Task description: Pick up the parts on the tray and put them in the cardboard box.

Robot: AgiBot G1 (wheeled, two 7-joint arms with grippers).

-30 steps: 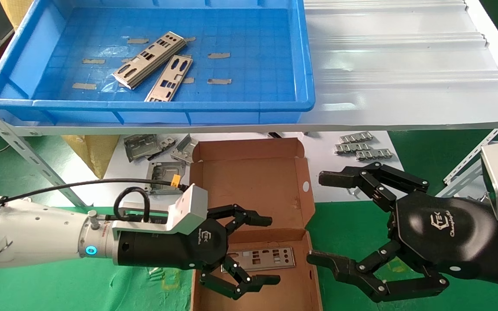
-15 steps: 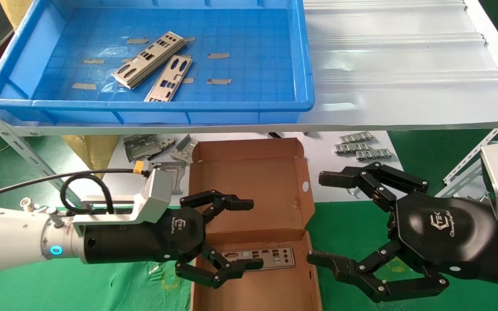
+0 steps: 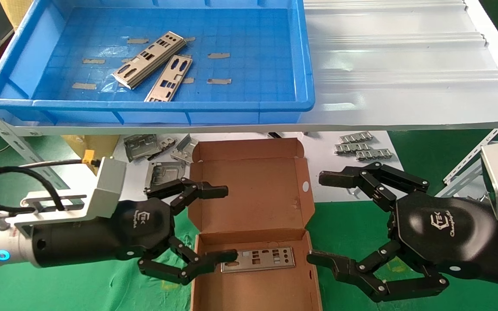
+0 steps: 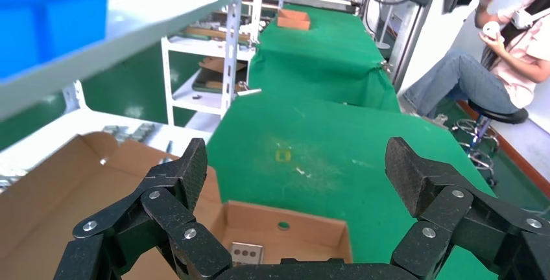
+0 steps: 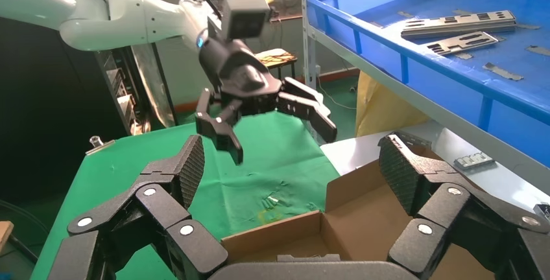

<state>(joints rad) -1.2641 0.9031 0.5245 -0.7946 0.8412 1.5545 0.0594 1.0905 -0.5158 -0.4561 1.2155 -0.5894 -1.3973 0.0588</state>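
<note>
The blue tray (image 3: pixel 15 101) on the white shelf holds two silver parts: a long plate (image 3: pixel 149 59) and a shorter one (image 3: pixel 169 78) beside it; both show in the right wrist view too (image 5: pixel 457 23). A third part (image 3: pixel 258 258) lies flat in the open cardboard box (image 3: pixel 257 185) below, and its corner shows in the left wrist view (image 4: pixel 246 253). My left gripper (image 3: pixel 225 224) hangs open and empty at the box's left edge. My right gripper (image 3: pixel 318 218) is open and empty just right of the box.
Grey stamped metal pieces (image 3: pixel 158 149) lie on the white board left of the box lid, and small ridged strips (image 3: pixel 361 149) on its right. Green cloth (image 3: pixel 348 216) covers the table. The shelf's steel frame (image 3: pixel 11 138) slants down at the left. A seated person (image 4: pixel 499 66) is far off.
My left gripper has drawn back to the left, out from over the box, staying open. The plate stays in the box. The right arm has not moved.
</note>
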